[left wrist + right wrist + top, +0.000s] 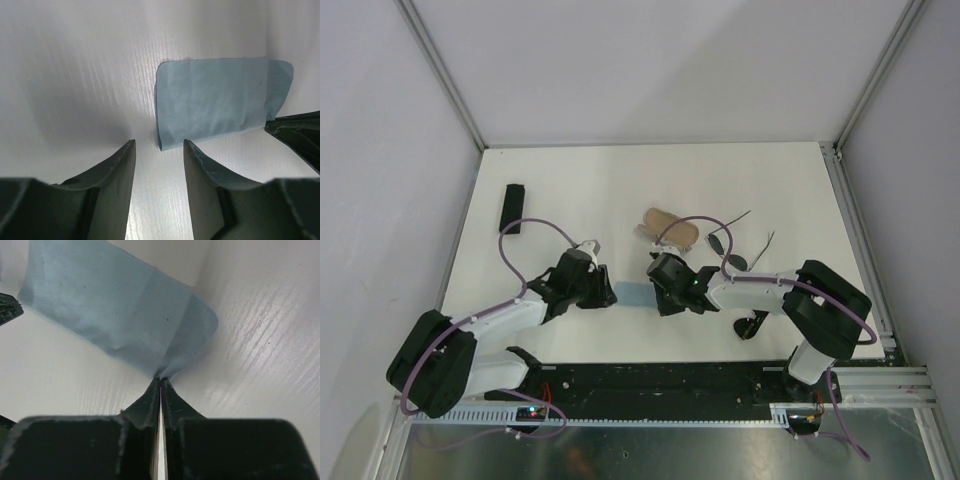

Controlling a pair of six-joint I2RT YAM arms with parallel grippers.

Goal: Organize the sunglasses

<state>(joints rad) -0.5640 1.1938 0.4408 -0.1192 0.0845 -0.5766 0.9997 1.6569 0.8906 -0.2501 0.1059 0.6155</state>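
Blue cloth [115,310], edge pinched in right pincer [160,382]

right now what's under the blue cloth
Only the white table shows around the blue cloth. The right gripper pinches one corner. Whatever lies beneath the cloth's middle is covered and cannot be seen.

White table [580,180], pale grey walls [660,60], aluminium corner posts [440,70], soft even light
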